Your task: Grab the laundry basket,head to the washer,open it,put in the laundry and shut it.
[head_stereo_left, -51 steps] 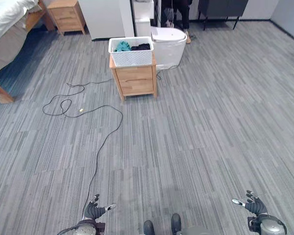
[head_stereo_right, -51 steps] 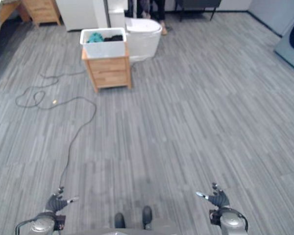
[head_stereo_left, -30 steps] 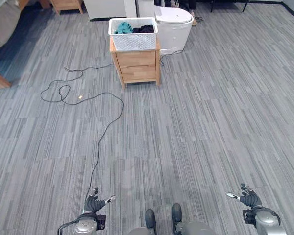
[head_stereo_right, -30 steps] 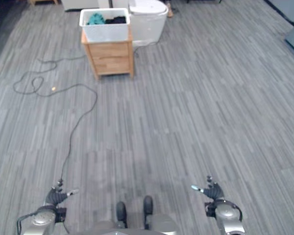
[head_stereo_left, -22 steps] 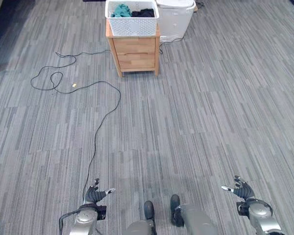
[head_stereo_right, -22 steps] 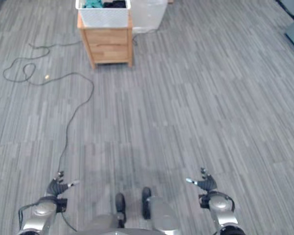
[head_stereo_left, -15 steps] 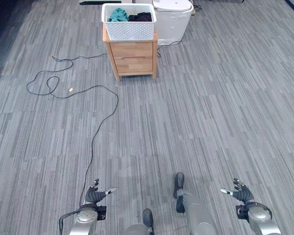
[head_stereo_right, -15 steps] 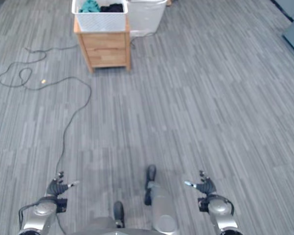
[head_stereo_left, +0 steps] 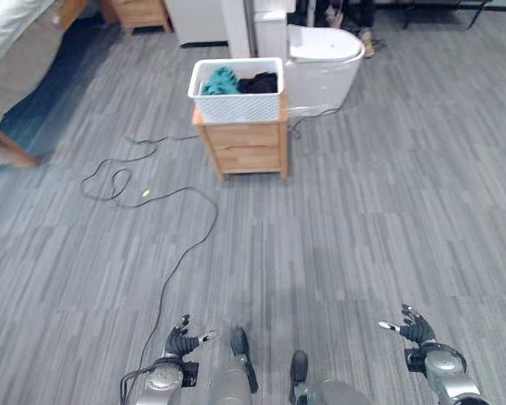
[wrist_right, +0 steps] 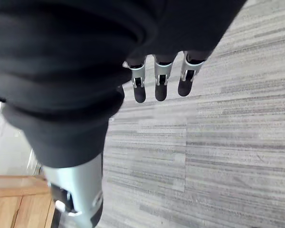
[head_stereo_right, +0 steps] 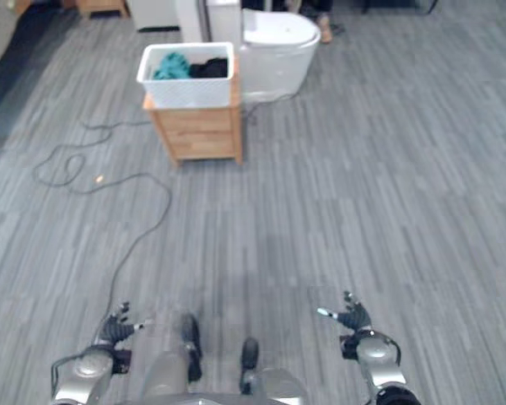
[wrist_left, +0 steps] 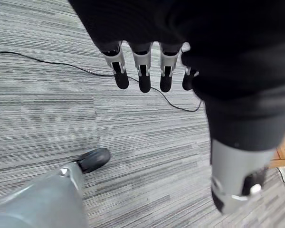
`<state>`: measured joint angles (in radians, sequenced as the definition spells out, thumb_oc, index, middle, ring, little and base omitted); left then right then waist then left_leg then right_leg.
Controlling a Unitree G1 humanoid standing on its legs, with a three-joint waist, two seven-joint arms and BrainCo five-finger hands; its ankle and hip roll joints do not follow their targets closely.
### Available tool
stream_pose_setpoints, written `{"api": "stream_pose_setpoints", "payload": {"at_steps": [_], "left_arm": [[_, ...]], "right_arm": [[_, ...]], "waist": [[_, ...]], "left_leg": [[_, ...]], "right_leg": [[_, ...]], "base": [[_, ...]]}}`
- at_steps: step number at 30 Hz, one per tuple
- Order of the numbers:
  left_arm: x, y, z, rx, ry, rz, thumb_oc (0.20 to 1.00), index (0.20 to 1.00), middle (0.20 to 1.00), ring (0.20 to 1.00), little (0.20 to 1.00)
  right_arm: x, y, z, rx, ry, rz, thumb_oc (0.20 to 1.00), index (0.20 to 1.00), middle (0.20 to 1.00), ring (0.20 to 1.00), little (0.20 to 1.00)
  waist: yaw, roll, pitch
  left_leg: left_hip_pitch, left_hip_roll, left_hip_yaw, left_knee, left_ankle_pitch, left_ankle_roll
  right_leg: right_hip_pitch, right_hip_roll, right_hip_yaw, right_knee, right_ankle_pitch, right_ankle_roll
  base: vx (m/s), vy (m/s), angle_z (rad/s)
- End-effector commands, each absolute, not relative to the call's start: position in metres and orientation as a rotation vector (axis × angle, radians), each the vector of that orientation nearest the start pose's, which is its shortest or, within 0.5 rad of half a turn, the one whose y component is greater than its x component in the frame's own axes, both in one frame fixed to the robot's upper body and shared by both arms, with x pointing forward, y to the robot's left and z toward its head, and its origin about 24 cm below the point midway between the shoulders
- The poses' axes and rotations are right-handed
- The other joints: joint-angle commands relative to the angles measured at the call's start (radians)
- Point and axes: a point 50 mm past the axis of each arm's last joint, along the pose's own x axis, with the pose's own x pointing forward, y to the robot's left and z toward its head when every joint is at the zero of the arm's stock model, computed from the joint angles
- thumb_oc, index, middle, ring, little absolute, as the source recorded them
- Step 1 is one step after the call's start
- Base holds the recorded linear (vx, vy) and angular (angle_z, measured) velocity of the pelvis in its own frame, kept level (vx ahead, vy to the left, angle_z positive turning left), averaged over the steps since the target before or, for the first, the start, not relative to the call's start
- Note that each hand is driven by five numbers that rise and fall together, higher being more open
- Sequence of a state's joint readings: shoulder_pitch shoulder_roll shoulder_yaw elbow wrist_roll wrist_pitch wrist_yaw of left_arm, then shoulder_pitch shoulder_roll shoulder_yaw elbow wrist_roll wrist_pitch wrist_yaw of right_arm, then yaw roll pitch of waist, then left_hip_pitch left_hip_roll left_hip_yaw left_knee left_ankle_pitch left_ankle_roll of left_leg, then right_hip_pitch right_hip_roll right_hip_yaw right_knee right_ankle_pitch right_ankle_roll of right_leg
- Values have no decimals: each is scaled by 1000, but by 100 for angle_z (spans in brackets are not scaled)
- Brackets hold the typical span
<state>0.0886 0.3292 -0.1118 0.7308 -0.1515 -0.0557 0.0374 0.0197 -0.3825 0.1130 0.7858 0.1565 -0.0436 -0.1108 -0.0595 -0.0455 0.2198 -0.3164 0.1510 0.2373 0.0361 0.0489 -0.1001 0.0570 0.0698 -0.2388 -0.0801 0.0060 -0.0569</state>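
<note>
A white laundry basket (head_stereo_left: 239,89) holding teal and dark clothes (head_stereo_left: 222,81) sits on a small wooden nightstand (head_stereo_left: 247,148) far ahead, slightly left of centre. My left hand (head_stereo_left: 180,343) hangs low at the lower left, fingers straight and holding nothing. My right hand (head_stereo_left: 415,330) hangs at the lower right, also open and holding nothing. Both hands are well short of the basket. The wrist views show each hand's straight fingers (wrist_left: 140,71) (wrist_right: 160,80) over grey floor.
A white toilet with its lid shut stands right of the nightstand. A black cord (head_stereo_left: 152,201) snakes over the grey plank floor on the left. A bed (head_stereo_left: 17,51) lies at the far left, another nightstand (head_stereo_left: 139,13) and white cabinet (head_stereo_left: 202,18) behind. A person's feet (head_stereo_left: 367,38) show at the back.
The camera has moved: the view tilted up and the nightstand with the basket now sits lower and nearer in view. Both hands stay open and low at my sides.
</note>
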Motion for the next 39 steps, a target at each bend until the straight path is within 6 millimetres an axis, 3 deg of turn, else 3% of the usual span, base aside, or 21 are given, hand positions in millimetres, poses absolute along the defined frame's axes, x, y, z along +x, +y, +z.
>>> {"api": "stream_pose_setpoints", "payload": {"at_steps": [1, 2, 3, 4, 8, 12, 13, 14, 16, 18, 19, 23, 25, 28, 29, 31, 32, 34, 36, 39], "left_arm": [[176, 258, -92, 267, 674, 141, 1000, 1000, 1000, 1000, 1000], [173, 259, -93, 263, 683, 148, 1000, 1000, 1000, 1000, 1000], [174, 260, -92, 264, 682, 149, 1000, 1000, 1000, 1000, 1000], [171, 263, -94, 263, 696, 163, 1000, 1000, 1000, 1000, 1000], [165, 269, -96, 280, 721, 174, 1000, 1000, 1000, 1000, 1000], [170, 273, -94, 304, 718, 168, 1000, 1000, 1000, 1000, 1000], [177, 276, -90, 328, 702, 166, 1000, 1000, 1000, 1000, 1000], [179, 277, -87, 335, 693, 168, 1000, 1000, 1000, 1000, 1000], [183, 277, -86, 340, 682, 162, 1000, 1000, 1000, 1000, 1000], [186, 276, -85, 337, 677, 164, 1000, 1000, 1000, 1000, 1000], [187, 276, -85, 329, 678, 175, 1000, 1000, 1000, 1000, 1000], [185, 275, -89, 317, 701, 178, 1000, 1000, 1000, 1000, 1000], [187, 270, -91, 306, 703, 171, 1000, 1000, 1000, 1000, 1000], [185, 268, -93, 305, 703, 163, 1000, 1000, 1000, 1000, 1000], [185, 267, -93, 304, 702, 163, 1000, 1000, 1000, 1000, 1000], [179, 268, -95, 302, 721, 155, 1000, 1000, 1000, 1000, 1000], [172, 266, -100, 288, 740, 158, 1000, 1000, 1000, 1000, 1000], [169, 264, -101, 283, 746, 157, 1000, 1000, 1000, 1000, 1000], [168, 261, -103, 275, 750, 144, 1000, 1000, 1000, 1000, 1000], [170, 258, -104, 270, 754, 140, 1000, 1000, 1000, 1000, 1000]], "right_arm": [[167, -279, -94, -349, 733, -235, 1000, 1000, 1000, 1000, 1000], [164, -279, -97, -349, 749, -237, 1000, 1000, 1000, 1000, 1000], [164, -278, -97, -348, 748, -236, 1000, 1000, 1000, 1000, 1000], [164, -276, -98, -347, 755, -230, 1000, 1000, 1000, 1000, 1000], [163, -269, -102, -332, 764, -211, 1000, 1000, 1000, 1000, 1000], [173, -256, -101, -301, 741, -181, 1000, 1000, 1000, 1000, 1000], [183, -249, -97, -292, 706, -165, 1000, 1000, 1000, 1000, 1000], [187, -246, -95, -287, 689, -158, 1000, 1000, 1000, 1000, 1000], [190, -242, -94, -281, 675, -148, 1000, 1000, 1000, 1000, 1000], [196, -240, -90, -291, 656, -129, 1000, 1000, 1000, 1000, 1000], [199, -239, -88, -294, 645, -122, 1000, 1000, 1000, 1000, 1000], [199, -237, -88, -294, 646, -116, 1000, 1000, 1000, 1000, 1000], [196, -238, -90, -294, 657, -118, 1000, 1000, 1000, 1000, 1000], [192, -241, -93, -312, 676, -115, 1000, 1000, 1000, 1000, 1000], [193, -241, -92, -313, 675, -116, 1000, 1000, 1000, 1000, 1000], [188, -243, -94, -305, 687, -121, 1000, 1000, 1000, 1000, 1000], [187, -250, -92, -311, 681, -137, 1000, 1000, 1000, 1000, 1000], [188, -253, -89, -312, 666, -150, 1000, 1000, 1000, 1000, 1000], [189, -261, -84, -313, 648, -172, 1000, 1000, 1000, 1000, 1000], [186, -267, -85, -317, 667, -193, 1000, 1000, 1000, 1000, 1000]], "waist": [[11, 2, 22], [14, 3, 13], [17, 5, 16], [19, 4, 4], [33, -4, -19], [40, -48, -45], [33, -61, -41], [31, -60, -38], [25, -60, -33], [5, -41, -11], [-12, -26, 9], [-33, -23, 31], [-50, -25, 43], [-56, -19, 47], [-58, -24, 50], [-56, -32, 30], [-63, -27, 17], [-65, -21, 11], [-67, -12, 4], [-64, -9, 0]], "left_leg": [[81, 3, 15, -79, 38, 1], [59, 20, 29, -111, 44, -11], [54, 25, 38, -109, 57, -4], [56, 39, 60, -100, 67, -14], [45, 45, 72, -3, 94, -2], [25, 3, 78, 133, 7, 39], [45, -24, 89, 135, -41, 69], [58, -31, 91, 136, -60, 84], [87, -45, 91, 125, -75, 96], [151, -76, 72, 94, -96, 111], [203, -88, 75, 69, -115, 113], [273, -109, 74, 38, -146, 109], [311, -125, 56, 46, -183, 104], [359, -133, 26, 73, -246, 91], [354, -137, 32, 75, -236, 94], [370, -150, 16, 109, -270, 87], [375, -131, 10, 177, -289, 64], [364, -112, 15, 238, -272, 49], [331, -74, 16, 345, -212, 18], [280, -39, 22, 370, -164, 12]], "right_leg": [[-7, -147, 7, 100, -167, 156], [42, -151, 16, 104, -207, 162], [37, -148, 13, 105, -198, 160], [75, -155, 25, 123, -227, 163], [113, -180, 41, 156, -238, 178], [88, -252, 69, 263, -176, 215], [31, -273, 98, 370, -98, 225], [-3, -279, 108, 420, -70, 225], [-48, -271, 123, 457, -45, 220], [-145, -224, 145, 488, -58, 202], [-199, -214, 104, 435, -81, 195], [-263, -208, 27, 317, -77, 197], [-299, -212, -19, 222, -48, 210], [-333, -228, -33, 154, -18, 233], [-337, -234, -39, 155, -8, 227], [-310, -243, -42, 161, -1, 217], [-285, -237, -27, 177, -5, 200], [-266, -231, -32, 171, -6, 188], [-231, -212, -35, 163, -24, 160], [-181, -196, -33, 149, -66, 138]], "base": [[501, 178, -32], [355, 147, -45], [578, 247, -43], [241, 146, -14], [427, 215, -17], [434, 273, 10], [347, 311, 41], [257, 240, 30], [189, 137, 12], [345, 218, 2], [296, 147, -6], [288, 50, 18], [366, -38, 17], [374, -101, 59], [298, -132, 48], [324, -186, 30], [459, -257, 41], [252, -166, 41], [203, -144, 24], [222, -92, -14]]}}
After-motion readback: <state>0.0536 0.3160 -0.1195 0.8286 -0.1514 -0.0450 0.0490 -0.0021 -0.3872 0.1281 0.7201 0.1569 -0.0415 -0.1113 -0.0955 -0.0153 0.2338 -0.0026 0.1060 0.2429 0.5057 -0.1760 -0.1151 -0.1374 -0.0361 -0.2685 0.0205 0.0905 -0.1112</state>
